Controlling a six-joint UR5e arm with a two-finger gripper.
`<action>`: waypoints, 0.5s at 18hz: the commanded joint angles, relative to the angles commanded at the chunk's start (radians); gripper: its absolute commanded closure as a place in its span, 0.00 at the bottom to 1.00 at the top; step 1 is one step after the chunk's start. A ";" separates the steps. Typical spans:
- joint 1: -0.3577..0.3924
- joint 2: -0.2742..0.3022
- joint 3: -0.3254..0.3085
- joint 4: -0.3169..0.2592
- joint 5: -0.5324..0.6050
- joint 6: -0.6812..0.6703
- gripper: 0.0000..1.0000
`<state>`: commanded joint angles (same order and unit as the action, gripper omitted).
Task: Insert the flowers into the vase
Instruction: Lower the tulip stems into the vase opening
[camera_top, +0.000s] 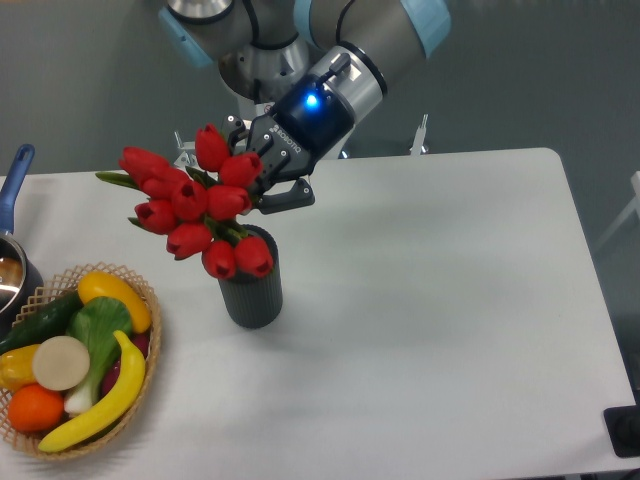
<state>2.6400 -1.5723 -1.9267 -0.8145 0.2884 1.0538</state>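
Observation:
The flowers (192, 205), a bunch of red tulips with closed buds and green leaves, hang in the air left of centre, tilted with the buds toward the left. My gripper (258, 172) is shut on their stems, which are hidden behind the buds and fingers. The vase (251, 286), a dark ribbed cylinder, stands upright on the white table just below and right of the bunch. The lowest buds overlap the vase's rim in this view; whether they touch it is unclear.
A wicker basket (148, 335) of fruit and vegetables sits at the front left. A pot with a blue handle (12, 180) pokes in at the left edge. The arm's base (270, 95) rises behind the table.

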 joint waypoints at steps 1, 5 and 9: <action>0.000 0.000 0.000 0.000 0.000 0.000 0.93; 0.005 -0.002 -0.008 0.000 0.000 0.003 0.93; 0.003 -0.003 -0.052 0.000 0.002 0.080 0.92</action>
<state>2.6431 -1.5754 -1.9787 -0.8145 0.2899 1.1334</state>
